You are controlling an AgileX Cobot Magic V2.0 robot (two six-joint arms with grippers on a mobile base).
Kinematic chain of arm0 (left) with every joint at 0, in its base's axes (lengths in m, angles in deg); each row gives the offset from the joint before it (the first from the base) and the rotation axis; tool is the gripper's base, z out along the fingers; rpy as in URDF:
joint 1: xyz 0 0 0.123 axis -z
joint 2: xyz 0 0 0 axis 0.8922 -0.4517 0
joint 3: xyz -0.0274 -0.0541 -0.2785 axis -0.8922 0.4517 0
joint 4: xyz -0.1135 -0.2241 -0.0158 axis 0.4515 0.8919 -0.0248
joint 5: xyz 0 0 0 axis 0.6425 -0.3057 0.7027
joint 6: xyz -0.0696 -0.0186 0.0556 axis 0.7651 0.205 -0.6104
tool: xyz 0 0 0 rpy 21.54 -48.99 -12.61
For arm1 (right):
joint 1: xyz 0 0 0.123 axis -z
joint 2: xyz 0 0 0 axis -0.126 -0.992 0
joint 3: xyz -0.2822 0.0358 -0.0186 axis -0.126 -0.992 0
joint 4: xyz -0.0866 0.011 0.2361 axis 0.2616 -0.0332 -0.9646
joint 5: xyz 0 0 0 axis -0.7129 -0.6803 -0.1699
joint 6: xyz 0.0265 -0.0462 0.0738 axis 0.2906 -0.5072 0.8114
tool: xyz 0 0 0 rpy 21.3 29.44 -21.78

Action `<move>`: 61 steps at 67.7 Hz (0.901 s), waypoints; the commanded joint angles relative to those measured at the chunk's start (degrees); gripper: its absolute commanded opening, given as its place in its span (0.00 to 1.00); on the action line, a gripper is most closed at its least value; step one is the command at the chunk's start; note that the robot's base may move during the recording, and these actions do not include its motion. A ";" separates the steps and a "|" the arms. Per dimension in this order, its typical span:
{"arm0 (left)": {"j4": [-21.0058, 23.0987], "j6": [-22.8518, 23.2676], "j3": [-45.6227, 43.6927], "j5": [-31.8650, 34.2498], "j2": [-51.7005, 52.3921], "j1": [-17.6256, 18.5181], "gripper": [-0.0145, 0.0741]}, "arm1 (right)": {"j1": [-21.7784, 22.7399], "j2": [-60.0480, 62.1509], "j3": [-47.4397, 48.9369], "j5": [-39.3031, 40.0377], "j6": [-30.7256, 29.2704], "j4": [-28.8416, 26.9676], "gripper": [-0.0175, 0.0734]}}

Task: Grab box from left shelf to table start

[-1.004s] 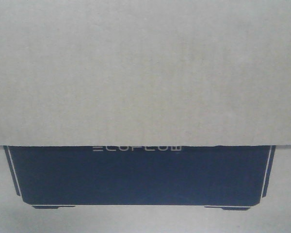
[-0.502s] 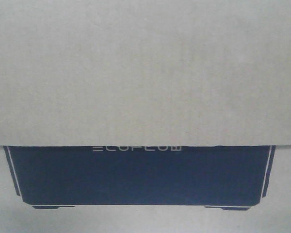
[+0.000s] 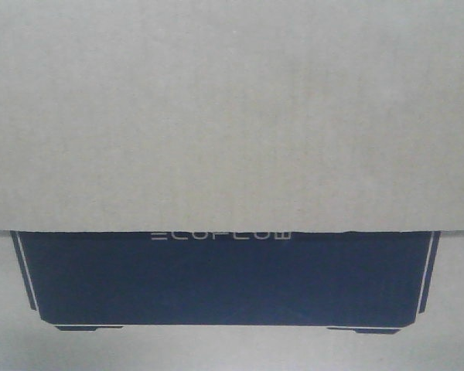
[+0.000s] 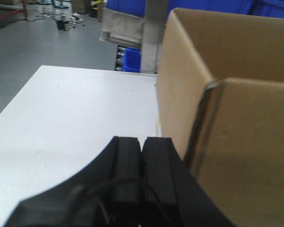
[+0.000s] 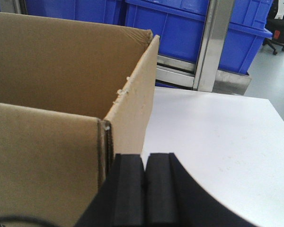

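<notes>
While the box [image 4: 227, 123] stands on the white table [image 4: 71, 123] | blue bins [image 5: 180, 28] behind | both jaws clenched, flanking it.

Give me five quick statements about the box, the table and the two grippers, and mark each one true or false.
1. The box is open at the top. True.
2. The left gripper has its jaws spread wide. False: its pads are pressed together, with nothing between them.
3. The right gripper sits beside the box's outer wall, above the white table. True.
4. Red bins stand behind the box. False: the bins are blue.
5. The front view shows the black panel with white lettering low on the cardboard. True.
</notes>
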 commanded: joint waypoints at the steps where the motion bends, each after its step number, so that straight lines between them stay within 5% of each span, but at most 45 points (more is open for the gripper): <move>1: 2.17 -0.12 3.41 10.67 0.80 -2.10 0.06 | 0.08 -0.72 1.51 5.30 -0.17 0.64 0.26; 14: 2.53 -0.12 15.26 26.97 0.92 -5.34 0.06 | 0.08 -0.72 1.51 5.30 -0.17 0.64 0.26; 28: 2.57 -0.12 14.99 20.97 0.92 -5.32 0.06 | 0.08 -0.72 1.51 5.30 -0.17 0.64 0.26; 61: 2.57 -0.12 14.99 20.99 0.92 -5.32 0.06 | 0.08 -0.72 1.51 5.30 -0.17 0.64 0.26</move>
